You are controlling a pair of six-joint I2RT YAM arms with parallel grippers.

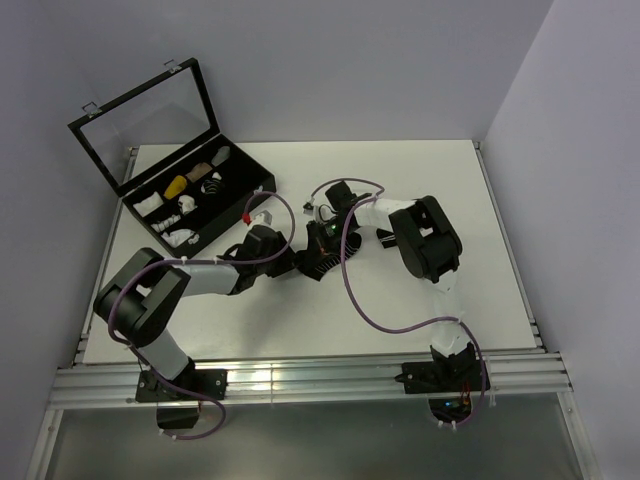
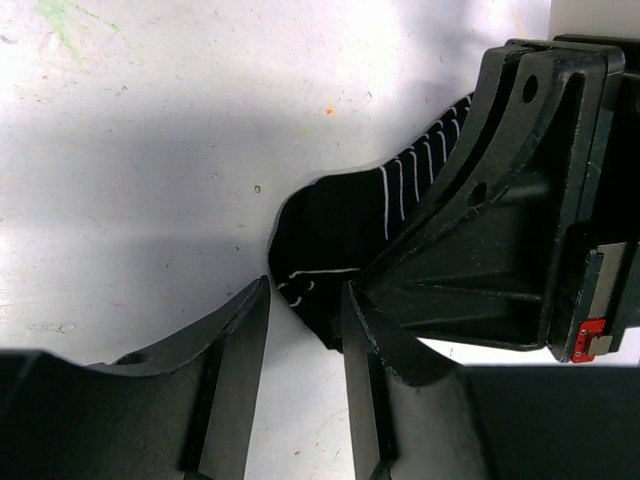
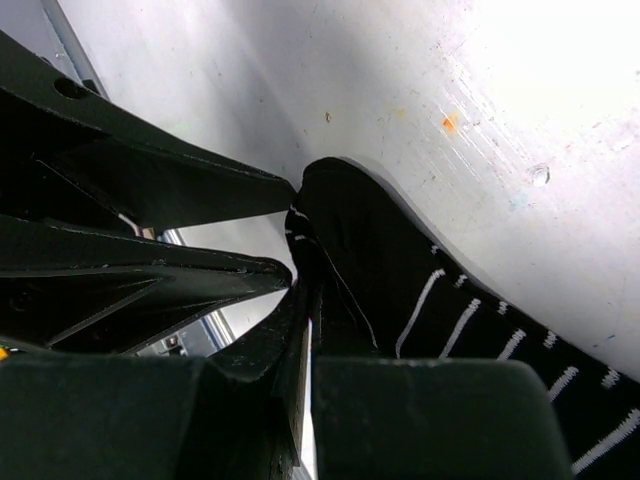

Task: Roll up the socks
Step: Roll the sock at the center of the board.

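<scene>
Sock handling at mid-table: we find the socks (image 2: pixel 335 225), black with thin white stripes, lying on the white table (image 2: pixel 150 150) about midway between its left and right edges, well apart from the open compartment case (image 1: pixel 258 166) at the far left. The right gripper (image 3: pixel 304 320) has its jaws pressed together, and the fabric runs into them, so we read it as pinching a thin layer of sock. The left gripper (image 2: pixel 305 300) has its jaws partly spread, with the rounded end of the sock at their mouth and bare table showing between them; we see no pinch there. We judge the fabric to be light, soft and limp: it drapes and creases, will not hold a shape unaided, and should stretch rather than slide. We would take hold at the folded end, close to the table, gathering all layers at once, since a grip on one layer alone would likely let the roll loosen.
</scene>
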